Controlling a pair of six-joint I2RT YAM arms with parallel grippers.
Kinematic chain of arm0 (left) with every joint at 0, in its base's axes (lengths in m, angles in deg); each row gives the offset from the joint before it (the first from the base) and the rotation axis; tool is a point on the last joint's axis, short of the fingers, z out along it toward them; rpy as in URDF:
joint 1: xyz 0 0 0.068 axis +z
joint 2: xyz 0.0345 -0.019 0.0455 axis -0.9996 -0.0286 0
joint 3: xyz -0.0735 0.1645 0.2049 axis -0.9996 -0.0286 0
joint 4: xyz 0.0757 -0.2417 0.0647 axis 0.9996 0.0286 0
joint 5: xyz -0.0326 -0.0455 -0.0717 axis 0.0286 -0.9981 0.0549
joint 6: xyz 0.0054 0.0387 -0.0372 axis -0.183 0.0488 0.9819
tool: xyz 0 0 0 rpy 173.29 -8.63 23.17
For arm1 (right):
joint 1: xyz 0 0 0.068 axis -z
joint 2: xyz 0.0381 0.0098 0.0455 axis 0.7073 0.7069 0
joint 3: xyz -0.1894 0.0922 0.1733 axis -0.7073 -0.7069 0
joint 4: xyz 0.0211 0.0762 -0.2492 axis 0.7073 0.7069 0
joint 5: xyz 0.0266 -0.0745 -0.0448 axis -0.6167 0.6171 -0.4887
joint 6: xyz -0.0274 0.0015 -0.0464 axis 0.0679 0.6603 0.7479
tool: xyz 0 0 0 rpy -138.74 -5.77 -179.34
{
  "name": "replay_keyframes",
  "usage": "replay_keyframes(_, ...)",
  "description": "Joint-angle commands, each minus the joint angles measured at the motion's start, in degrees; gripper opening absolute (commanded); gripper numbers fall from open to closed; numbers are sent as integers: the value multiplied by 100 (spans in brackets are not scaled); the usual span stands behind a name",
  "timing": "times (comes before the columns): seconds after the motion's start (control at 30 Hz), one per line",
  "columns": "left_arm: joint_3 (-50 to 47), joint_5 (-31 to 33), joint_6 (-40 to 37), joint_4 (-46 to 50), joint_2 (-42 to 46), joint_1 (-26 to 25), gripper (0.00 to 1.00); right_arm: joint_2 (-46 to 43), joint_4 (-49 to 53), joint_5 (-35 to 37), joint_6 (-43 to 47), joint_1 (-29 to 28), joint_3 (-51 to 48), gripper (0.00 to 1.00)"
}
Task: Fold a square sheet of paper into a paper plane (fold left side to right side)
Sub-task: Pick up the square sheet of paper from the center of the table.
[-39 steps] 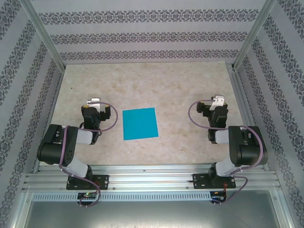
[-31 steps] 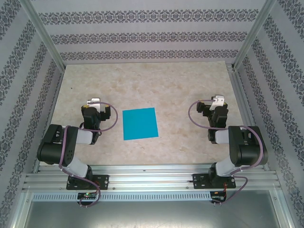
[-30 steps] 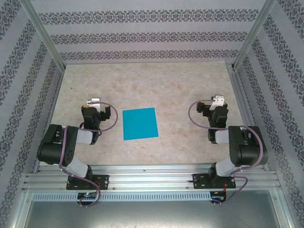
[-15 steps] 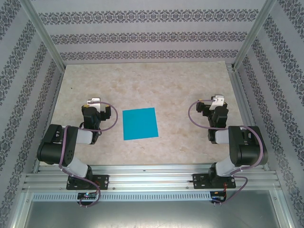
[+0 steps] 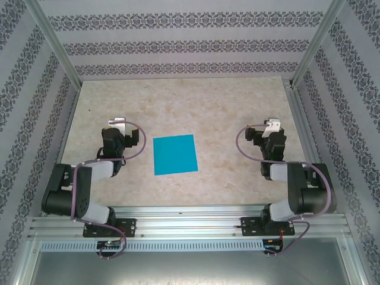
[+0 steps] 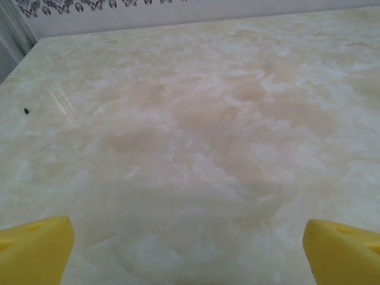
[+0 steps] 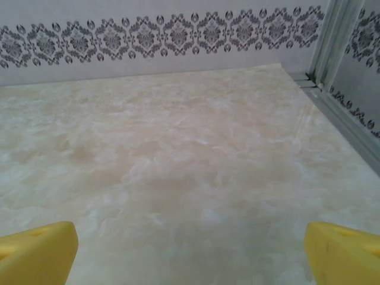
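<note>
Marbled beige tabletop [image 5: 190, 101] lies under both of your arms, so start there and read outward from the tools.

Your left gripper [image 5: 116, 124] stands with its jaws spread wide and nothing between them. In the left wrist view the gripper [image 6: 190, 252] shows its two yellow fingertips [image 6: 35, 252] at the bottom corners, with bare marbled surface across the whole gap. Your right gripper [image 5: 272, 125] is the same: jaws fully apart and holding nothing. In its own wrist view the gripper [image 7: 190, 255] shows its yellow fingertips [image 7: 38, 252] low at either edge, again with plain tabletop between them. Both grippers point away from the bases toward the far wall, and purple cables loop off each wrist.

The square sheet of paper [image 5: 175, 154] lies flat and unfolded on the table between the two arms. It sits nearer your left gripper than your right one and touches neither. Its edges run slightly askew to the table's near edge (the top edge tilts up a little toward the right).

Farther out, a tiny dark speck [image 6: 26, 110] sits on the surface to the left of your left gripper. Patterned walls [image 5: 178, 44] with grey ornamental bands close off the back and both sides. Silver frame posts [image 5: 314, 41] slant up at the corners, and one of them stands at the right edge of the right wrist view. An aluminium rail [image 5: 190, 228] at the near edge carries both arm bases.
</note>
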Motion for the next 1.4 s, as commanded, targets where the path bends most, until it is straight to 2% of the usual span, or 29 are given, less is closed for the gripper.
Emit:
replay_keyframes(0.0,697,-719,873,1914,864,74,100,-897,1603,221,-355,-191,624,98)
replay_keyframes(0.1,811,-1802,1828,2583,1184,34,100,-1215,2788,131,-825,-588,1104,98)
replay_keyframes(0.2,720,-2726,2472,2970,1314,-125,100,-1155,3776,70,-1283,-1255,1608,98)
replay_keyframes(0.33,533,-3700,2933,3245,1252,-436,98,-489,4483,286,-1804,-2308,2267,98)
replay_keyframes(0.43,588,-4182,2959,3598,999,-660,94,370,4993,647,-1914,-2993,2992,91)
replay_keyframes(0.53,634,-4267,2925,3793,724,-925,91,1345,5433,868,-2034,-3415,3772,87)
replay_keyframes(0.63,628,-4376,2960,3714,350,-1182,90,2275,6001,765,-2145,-3619,4631,85)
replay_keyframes(0.8,713,-4454,3067,3522,-447,-1504,87,3371,6553,765,-2216,-3863,5673,86)
replay_keyframes(0.9,674,-4377,3189,3301,-683,-1609,87,3676,6642,701,-2302,-3942,5897,87)
replay_keyframes(1.1,808,-4156,3132,3443,-990,-1720,87,4116,6979,544,-2393,-4096,6216,89)
replay_keyframes(1.37,862,-3917,2993,3677,-1036,-1756,88,4288,7001,119,-2630,-4232,6200,89)
